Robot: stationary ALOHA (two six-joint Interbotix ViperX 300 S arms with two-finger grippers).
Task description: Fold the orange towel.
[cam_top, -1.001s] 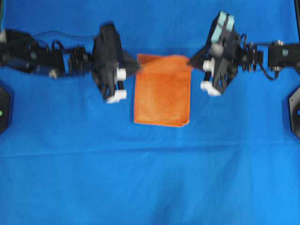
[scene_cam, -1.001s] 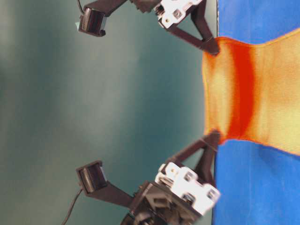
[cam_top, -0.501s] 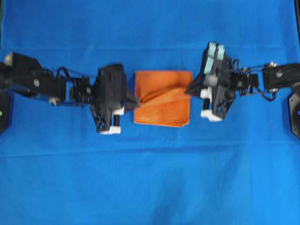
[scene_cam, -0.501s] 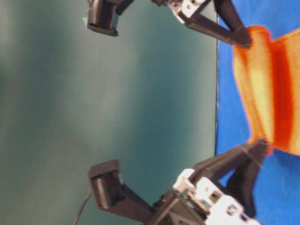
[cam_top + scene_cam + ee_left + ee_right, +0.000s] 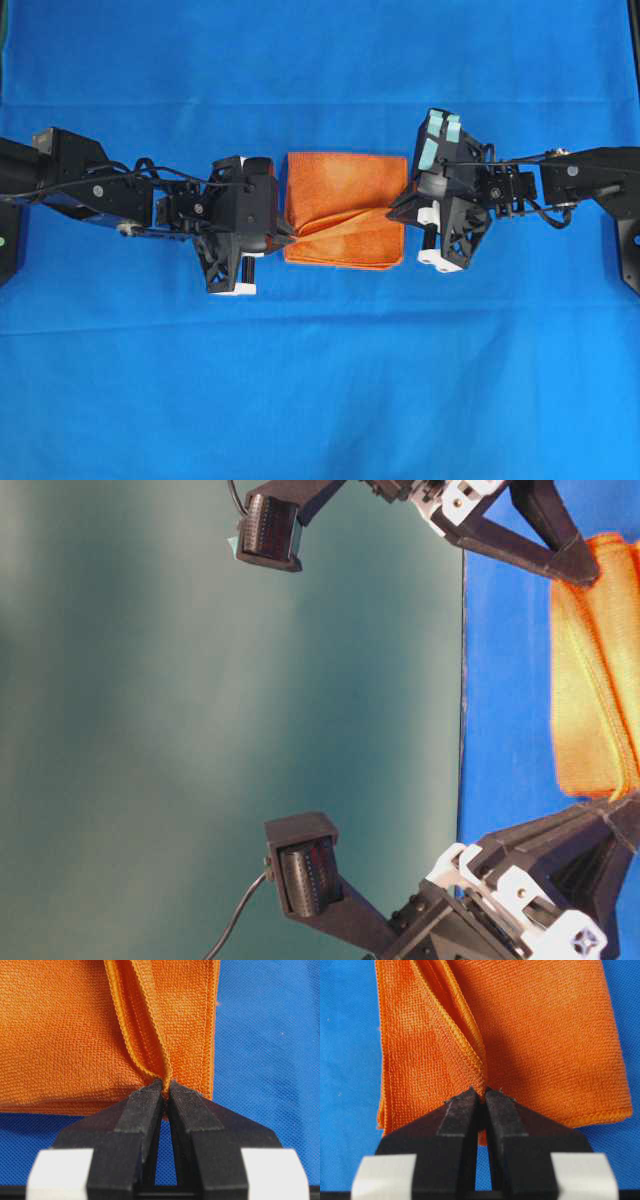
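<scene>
I've got the left gripper and right gripper each pinching a hemmed edge of the orange towel, lying mid-tabletop between them. It looks nearly folded; I'd say laying this last flap flat remains.

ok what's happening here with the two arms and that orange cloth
Two robot arms are folding the orange towel on a blue table cover. The left hand and the right hand are each shut on a hemmed edge of the towel, one at each side. The towel is already doubled over into a compact rectangle, and the pinched layer runs as a raised ridge across it between the two hands. Neither hand has let go yet.
</scene>
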